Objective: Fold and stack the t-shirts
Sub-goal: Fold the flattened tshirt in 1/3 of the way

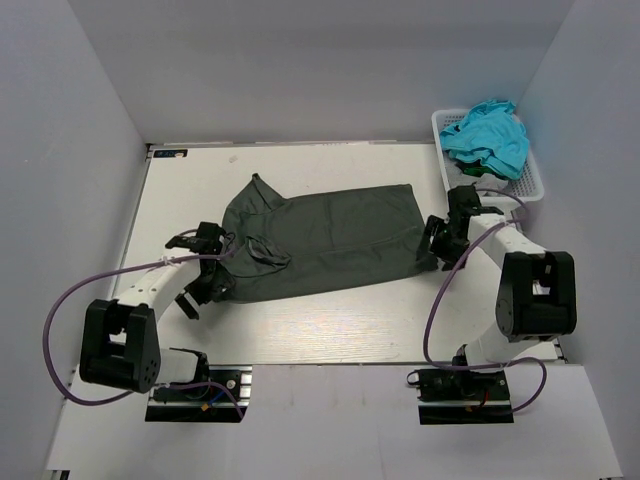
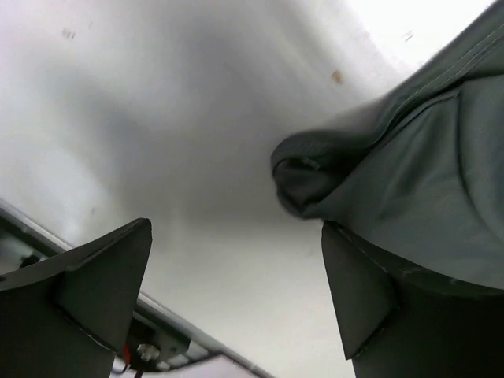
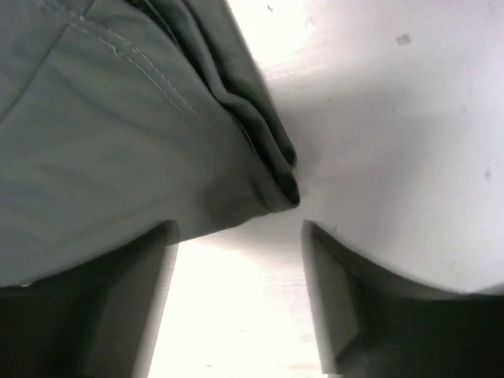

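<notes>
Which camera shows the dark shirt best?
The top camera: it shows the whole dark shirt spread out. The left wrist camera catches only a bunched edge; the right wrist camera only a folded corner.

Boxed in on three sides by plain matte pale-grey wall panels (image 1: 330,60), joined at the two far corners. Floored with a flat, smooth white rectangular tabletop (image 1: 330,325), flecked with a few small dark marks. Fronted along the near side by a paler white board (image 1: 330,425). Lit evenly from above, with soft shadows only. Furnished in the far right corner with a white plastic lattice basket (image 1: 527,185).
</notes>
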You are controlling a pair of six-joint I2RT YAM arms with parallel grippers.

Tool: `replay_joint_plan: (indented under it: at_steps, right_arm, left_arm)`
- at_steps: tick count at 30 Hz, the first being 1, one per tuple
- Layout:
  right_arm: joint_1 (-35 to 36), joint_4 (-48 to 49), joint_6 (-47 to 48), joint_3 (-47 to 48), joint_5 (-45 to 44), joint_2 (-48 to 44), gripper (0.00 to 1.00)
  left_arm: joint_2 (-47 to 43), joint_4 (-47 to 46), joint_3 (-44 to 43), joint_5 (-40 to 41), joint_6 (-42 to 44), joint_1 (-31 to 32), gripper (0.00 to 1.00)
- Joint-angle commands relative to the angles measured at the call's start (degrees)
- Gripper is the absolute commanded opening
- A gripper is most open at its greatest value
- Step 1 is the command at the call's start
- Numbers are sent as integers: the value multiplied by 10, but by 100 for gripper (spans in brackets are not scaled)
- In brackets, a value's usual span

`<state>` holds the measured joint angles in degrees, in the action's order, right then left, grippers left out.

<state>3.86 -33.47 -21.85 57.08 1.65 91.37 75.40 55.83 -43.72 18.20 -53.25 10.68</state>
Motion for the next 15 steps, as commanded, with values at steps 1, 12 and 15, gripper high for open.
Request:
replay_joint_plan:
  at_steps: [1, 12, 15]
  right_arm:
    - [-3, -2, 10, 14, -14, -46, 89]
    - [15, 61, 39, 16, 76, -134, 90]
    - [20, 94, 35, 1, 115, -115, 90]
  left_arm:
    - [-12, 56, -49, -5, -18, 3, 100]
    - [42, -112, -156, -178, 178, 20, 100]
    - [86, -152, -167, -228, 186, 39, 100]
